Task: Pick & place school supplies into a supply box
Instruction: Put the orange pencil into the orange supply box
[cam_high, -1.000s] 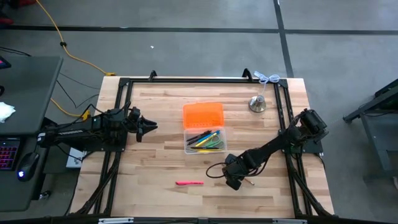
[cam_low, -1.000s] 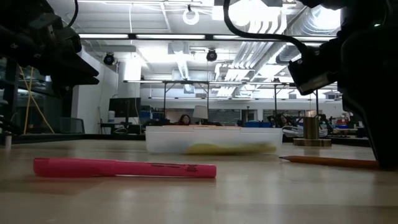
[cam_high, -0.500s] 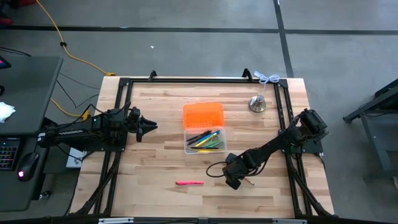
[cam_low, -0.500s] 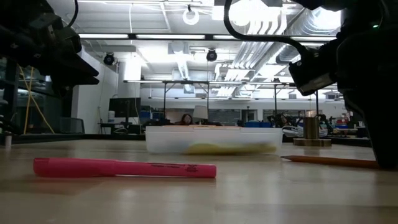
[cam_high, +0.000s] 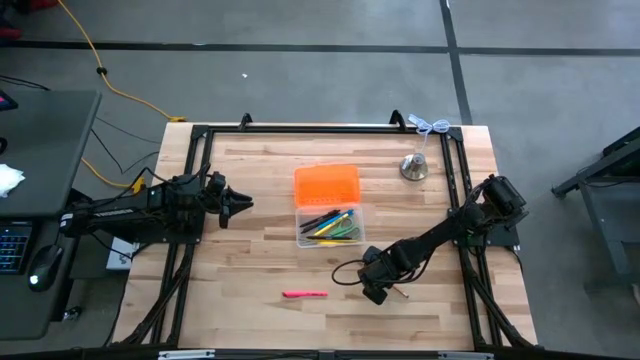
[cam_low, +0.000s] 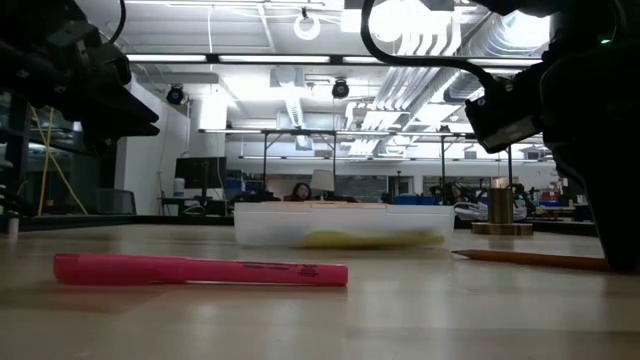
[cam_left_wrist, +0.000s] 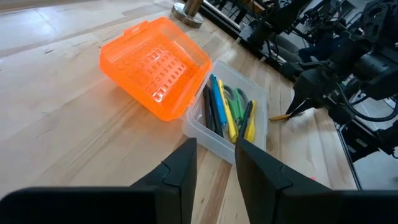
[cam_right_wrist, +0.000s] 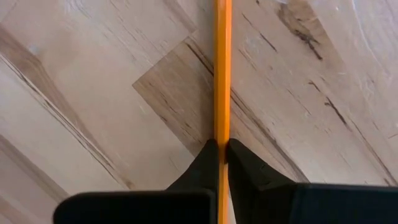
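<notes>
Pencil first: on my right wrist feed I see the right gripper with its two fingers pressed against either side of the orange pencil, which lies flat on the wooden table. From above, that gripper sits at about five o'clock from the supply box, near the table's front right, with the pencil's blunt end poking out at its three o'clock side. In the level view the pencil rests on the boards and runs up to the dark gripper body at the right edge.

I read the supply box as open, its orange lid folded back at twelve o'clock of the clear tray. On my left wrist feed the tray holds black, blue, yellow and green pieces lying side by side.

A pink marker lies alone at six o'clock from the box, well apart from it. The left gripper waits at nine o'clock of the box, raised off the table, its fingers a little apart with nothing between them. A silver metal object stands at two o'clock from the box.
</notes>
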